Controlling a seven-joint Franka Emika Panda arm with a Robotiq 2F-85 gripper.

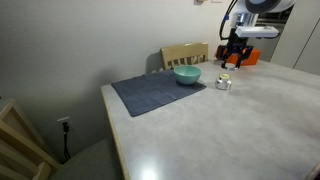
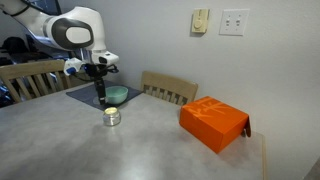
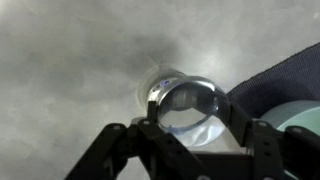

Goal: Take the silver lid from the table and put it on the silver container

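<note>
My gripper (image 3: 195, 112) is shut on the silver lid (image 3: 190, 100), a shiny round disc held flat between the two fingers. Part of the silver container (image 3: 157, 86) shows just beyond the lid's far left edge, below it. In both exterior views the gripper (image 1: 233, 57) (image 2: 100, 96) hangs above the table, a little to the side of the small silver container (image 1: 223, 83) (image 2: 112, 118) and higher than it. The lid shows between the fingertips in the first exterior view.
A teal bowl (image 1: 187, 74) (image 2: 116, 94) sits on a dark grey mat (image 1: 155, 93) near the container. An orange box (image 2: 213, 122) lies further along the table. Wooden chairs (image 2: 168, 89) stand at the table's edges.
</note>
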